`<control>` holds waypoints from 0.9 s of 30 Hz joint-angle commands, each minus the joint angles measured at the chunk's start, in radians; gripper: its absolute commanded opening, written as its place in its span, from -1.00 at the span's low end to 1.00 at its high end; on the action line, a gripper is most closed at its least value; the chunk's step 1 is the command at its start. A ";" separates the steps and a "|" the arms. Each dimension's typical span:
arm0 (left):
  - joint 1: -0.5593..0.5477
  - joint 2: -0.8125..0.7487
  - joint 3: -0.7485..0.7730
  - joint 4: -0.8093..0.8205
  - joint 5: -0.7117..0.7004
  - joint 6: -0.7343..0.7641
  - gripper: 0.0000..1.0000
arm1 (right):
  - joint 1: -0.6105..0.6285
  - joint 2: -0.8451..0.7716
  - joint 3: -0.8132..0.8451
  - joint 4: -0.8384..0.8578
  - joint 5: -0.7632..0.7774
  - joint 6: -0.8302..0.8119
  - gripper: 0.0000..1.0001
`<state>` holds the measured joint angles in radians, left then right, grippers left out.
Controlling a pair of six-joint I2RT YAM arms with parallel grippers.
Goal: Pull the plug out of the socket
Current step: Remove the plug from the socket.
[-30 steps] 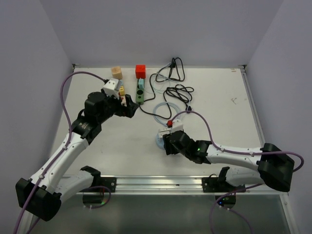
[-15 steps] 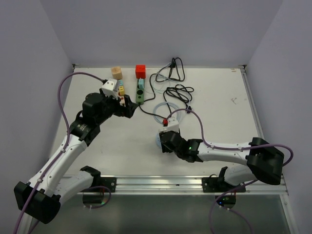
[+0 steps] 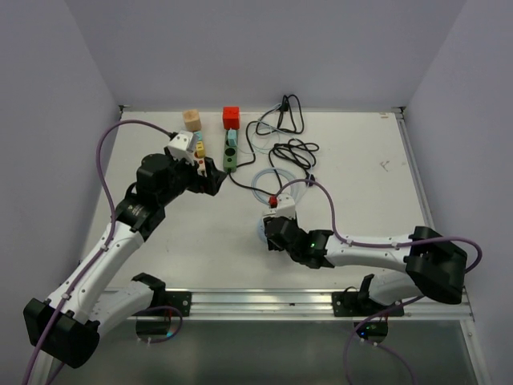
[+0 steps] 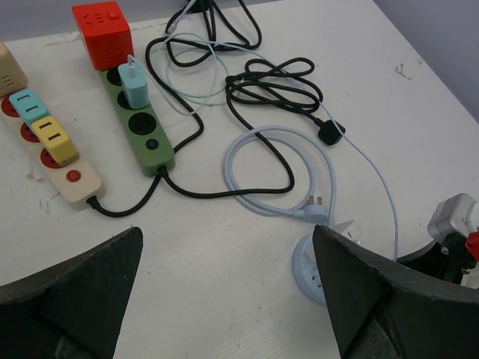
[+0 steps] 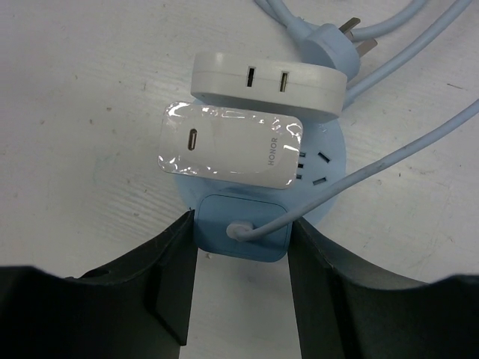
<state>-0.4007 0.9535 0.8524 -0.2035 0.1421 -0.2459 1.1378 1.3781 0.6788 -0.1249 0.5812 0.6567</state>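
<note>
A round light blue socket (image 5: 329, 176) lies on the white table, also in the top view (image 3: 261, 231) and the left wrist view (image 4: 308, 271). Plugged into it are a white two-port adapter (image 5: 269, 82), a white HONOR charger (image 5: 228, 146) and a blue plug (image 5: 243, 228) with a pale cable. My right gripper (image 5: 241, 226) has one finger against each side of the blue plug. My left gripper (image 4: 228, 247) is wide open and empty, above bare table left of the socket, and shows in the top view (image 3: 210, 178).
A green power strip (image 4: 138, 123) with a light blue charger (image 4: 135, 86) and a red cube (image 4: 103, 34) lies at the back. A beige strip (image 4: 56, 149) is to its left. A black cable (image 4: 277, 82) and a pale blue coil (image 4: 247, 161) lie behind the socket.
My right gripper has shifted only a little at the round socket over the last second, and closed on the blue plug. The left arm has barely shifted.
</note>
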 commanded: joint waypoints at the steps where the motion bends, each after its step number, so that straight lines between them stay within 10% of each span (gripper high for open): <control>1: -0.003 -0.018 -0.012 0.027 0.016 0.011 0.99 | 0.000 -0.091 -0.060 0.118 -0.036 -0.102 -0.69; 8: -0.012 -0.031 -0.039 0.042 0.045 -0.041 0.99 | 0.000 -0.197 -0.159 0.255 -0.343 -0.342 -0.69; 27: -0.328 -0.144 -0.472 0.440 -0.025 -0.306 0.99 | 0.000 -0.129 -0.145 0.269 -0.323 -0.296 -0.81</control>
<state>-0.6785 0.7994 0.4015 0.0658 0.1539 -0.4953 1.1332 1.2304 0.5053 0.0826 0.2958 0.3431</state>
